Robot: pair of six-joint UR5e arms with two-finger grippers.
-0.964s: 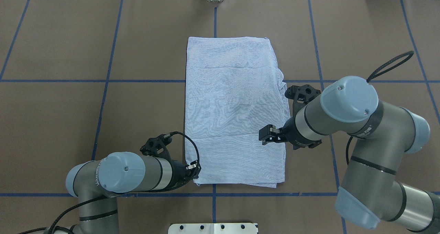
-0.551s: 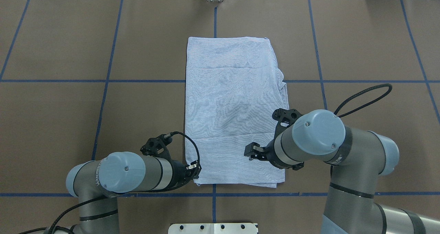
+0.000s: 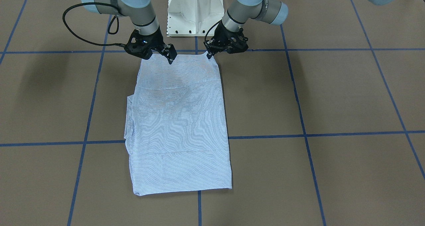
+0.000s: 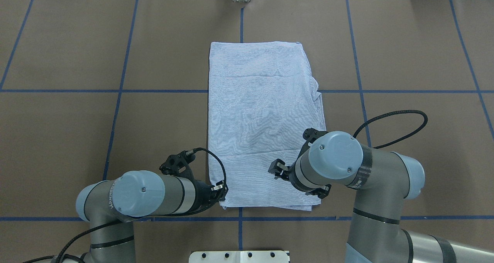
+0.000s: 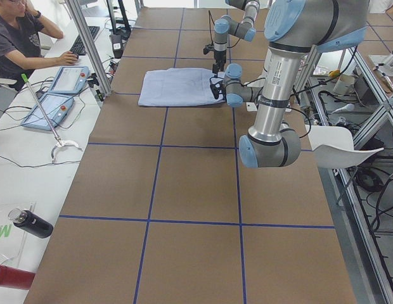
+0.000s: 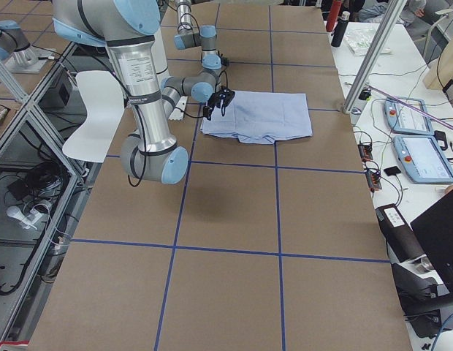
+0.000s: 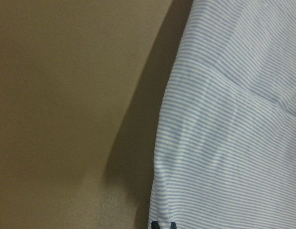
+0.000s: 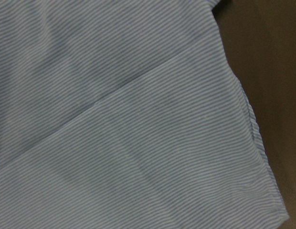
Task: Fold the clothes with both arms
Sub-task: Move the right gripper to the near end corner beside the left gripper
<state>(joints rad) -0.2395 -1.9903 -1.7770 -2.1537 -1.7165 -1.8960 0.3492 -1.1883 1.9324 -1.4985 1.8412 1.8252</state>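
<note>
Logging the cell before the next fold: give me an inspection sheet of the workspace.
Surface: brown table, blue tape grid.
Job's things: striped shirt folded into a flat rectangle, centred.
Clutter: nothing seen.
Grippers: left gripper apparently shut on the shirt's near left corner; right gripper over its near edge, open.
Cables: black cable loops at both wrists.
Surroundings: operator and teach pendants at a side bench.

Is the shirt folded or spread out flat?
Folded: the shirt lies as a narrow rectangle, no sleeves showing, layered edges on one side.
</note>
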